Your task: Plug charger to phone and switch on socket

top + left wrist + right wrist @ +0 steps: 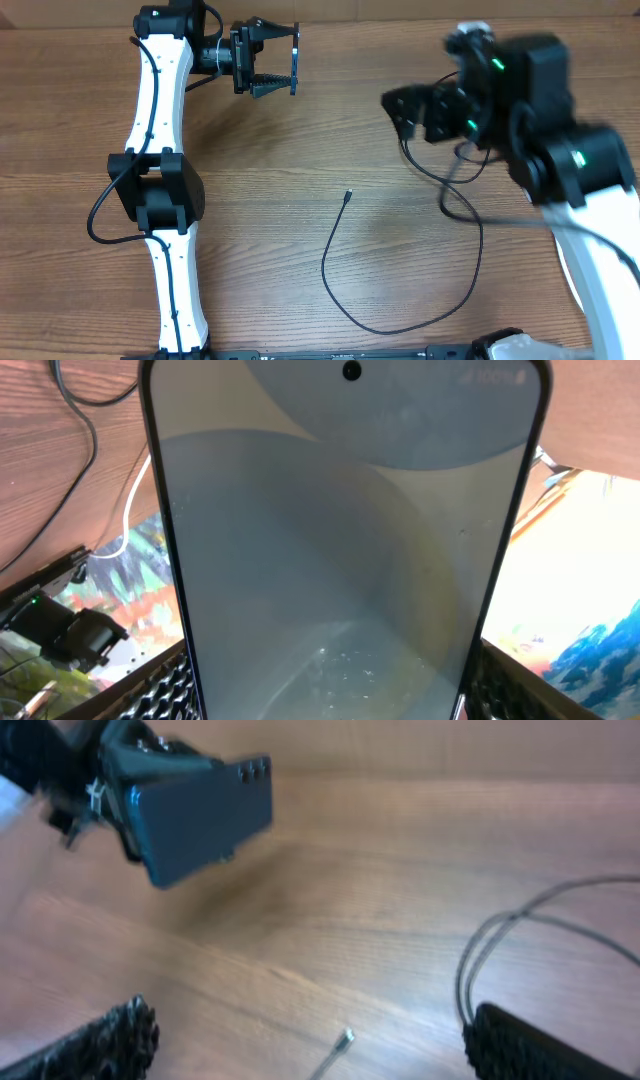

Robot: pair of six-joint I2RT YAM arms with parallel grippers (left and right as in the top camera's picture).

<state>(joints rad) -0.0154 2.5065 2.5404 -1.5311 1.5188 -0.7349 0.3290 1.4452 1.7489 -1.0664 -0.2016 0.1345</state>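
My left gripper (pixel 280 58) is shut on the phone (pixel 296 55) and holds it on edge above the table at the back. In the left wrist view the phone's light blue screen (pixel 340 540) fills the frame between the fingers (pixel 330 695). In the right wrist view its dark back (pixel 200 815) shows at upper left. The charger, a thin black cable (pixel 335 235), lies on the table with its connector tip (pixel 348 196) free; the tip (pixel 345 1040) lies between my right fingers' view. My right gripper (pixel 402 112) (pixel 310 1020) is open, empty and blurred, above the table. The socket is hidden.
The black cable loops across the wood table (pixel 300 150) toward the front right (pixel 470 280). More black cables (pixel 500 950) hang by the right arm. A white piece (pixel 472 33) shows behind the right arm; I cannot tell what it is.
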